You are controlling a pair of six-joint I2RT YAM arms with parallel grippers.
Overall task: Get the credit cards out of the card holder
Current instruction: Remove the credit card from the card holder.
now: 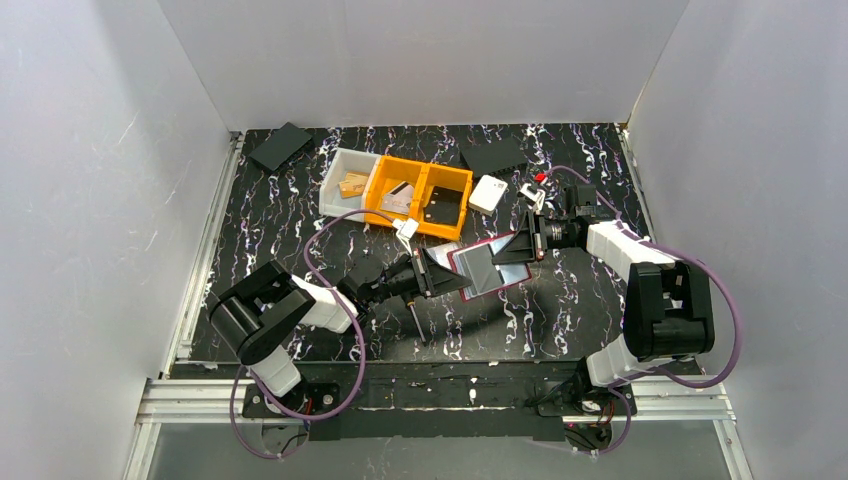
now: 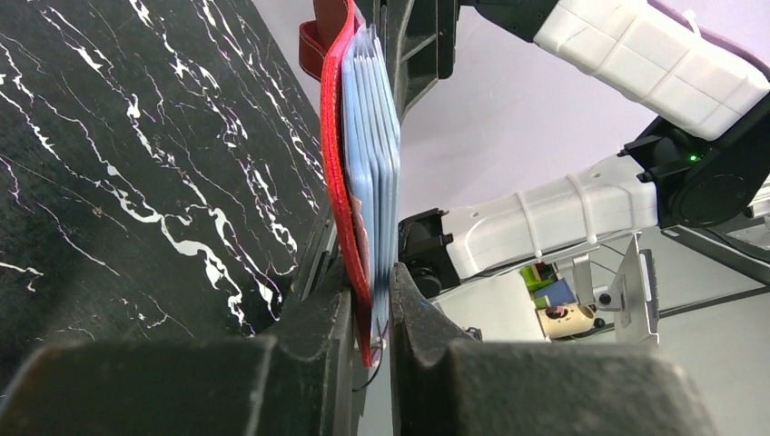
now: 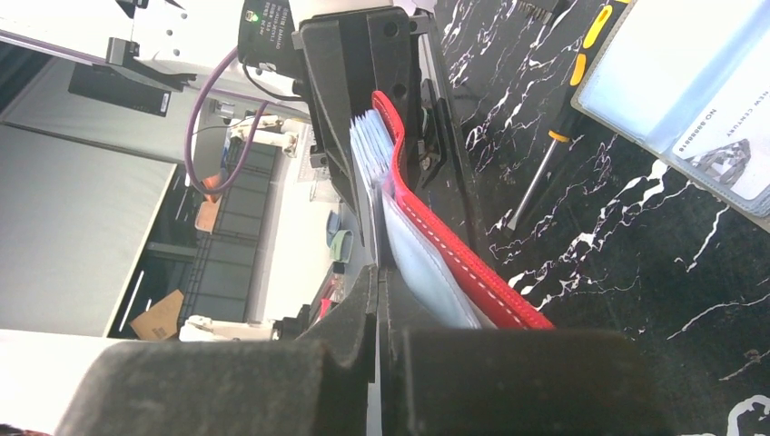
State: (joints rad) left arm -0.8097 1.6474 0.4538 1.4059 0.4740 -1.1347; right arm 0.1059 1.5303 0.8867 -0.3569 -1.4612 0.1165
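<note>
Card holder point(image 1: 490, 268), red, slung just above the table point(image 1: 280, 230) between both arms, left gripper point(image 2: 372, 304) clamped on one end, right gripper point(image 3: 377, 286) pinched tight on something thin in among the sleeves, credit cards point(image 2: 372, 136) not yet out of its sleeves.
</note>
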